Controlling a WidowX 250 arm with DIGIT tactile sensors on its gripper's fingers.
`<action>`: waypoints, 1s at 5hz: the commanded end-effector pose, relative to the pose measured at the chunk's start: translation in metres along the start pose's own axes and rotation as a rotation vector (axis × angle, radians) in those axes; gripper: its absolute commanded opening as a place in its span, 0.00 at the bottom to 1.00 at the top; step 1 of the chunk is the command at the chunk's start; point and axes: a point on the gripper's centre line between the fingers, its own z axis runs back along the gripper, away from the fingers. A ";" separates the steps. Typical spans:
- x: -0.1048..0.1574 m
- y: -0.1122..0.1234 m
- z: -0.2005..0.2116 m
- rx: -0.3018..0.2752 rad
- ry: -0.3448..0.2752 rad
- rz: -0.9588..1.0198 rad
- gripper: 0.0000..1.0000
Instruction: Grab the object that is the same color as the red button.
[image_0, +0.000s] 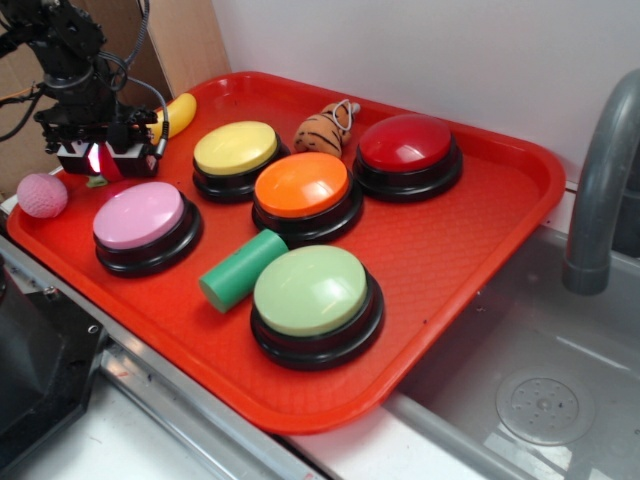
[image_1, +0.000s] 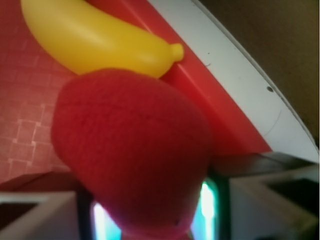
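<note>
With the fuzzy red strawberry (image_1: 132, 155) filling the wrist view, the gripper (image_0: 98, 158) has its jaws closed on it at the red tray's (image_0: 480, 240) far-left corner, beside the yellow banana (image_1: 95, 37); its colour matches the red button (image_0: 406, 143) well across the tray. The grip looks secure enough to lift.

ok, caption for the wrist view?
Gripper closed on red plush strawberry, yellow banana behind on red tray.
</note>
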 end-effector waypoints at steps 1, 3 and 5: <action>0.003 -0.008 0.044 -0.057 0.053 -0.015 0.00; -0.015 -0.033 0.108 -0.199 0.144 -0.145 0.00; -0.063 -0.074 0.150 -0.302 0.201 -0.337 0.00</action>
